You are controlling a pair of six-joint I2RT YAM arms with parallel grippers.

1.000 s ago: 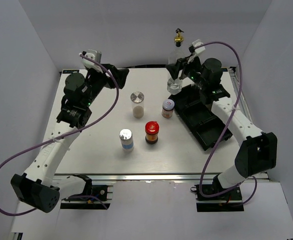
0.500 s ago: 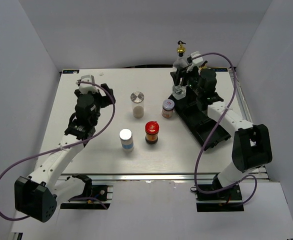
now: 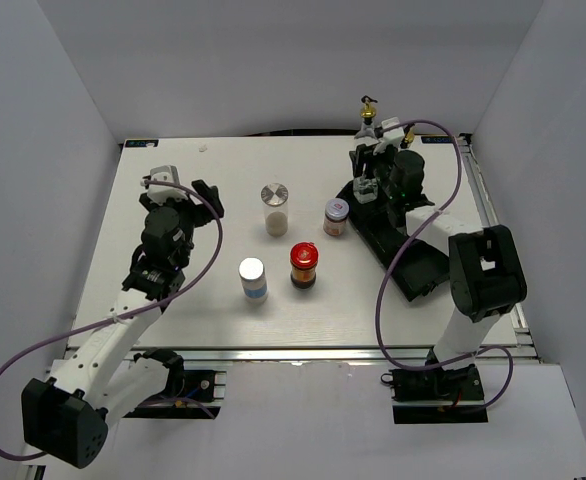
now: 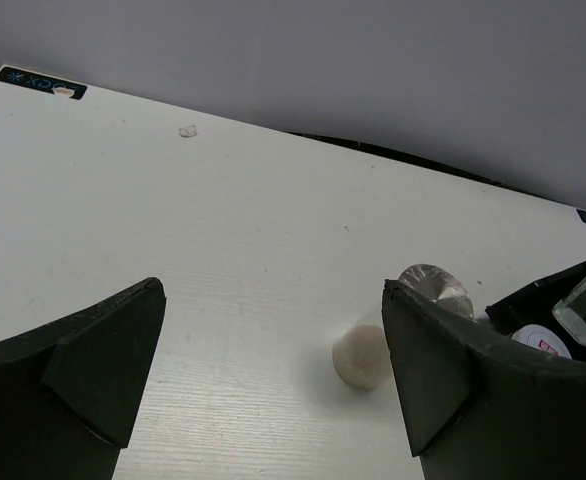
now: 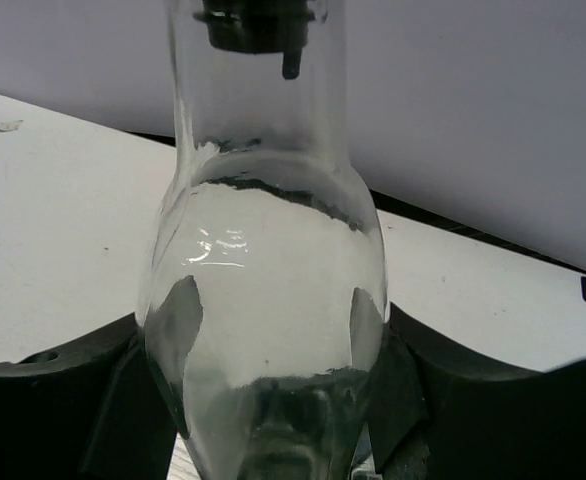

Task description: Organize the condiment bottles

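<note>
Right jaws clenched on clear glass bottle (image 5: 263,300); left jaws splayed wide, empty.
Bottle bulbous, narrow-necked, smooth, upright at far end of black compartment tray (image 3: 418,272); matte white table (image 4: 223,230).

There are two tall clear glass bottles (image 5: 263,290) with gold pourers, three silver-lidded jars (a plain jar (image 3: 274,207), a white-labelled jar (image 3: 337,216), a blue-labelled jar (image 3: 253,280)), one red-lidded dark jar (image 3: 304,265) and one black compartment tray (image 3: 428,264).
</note>
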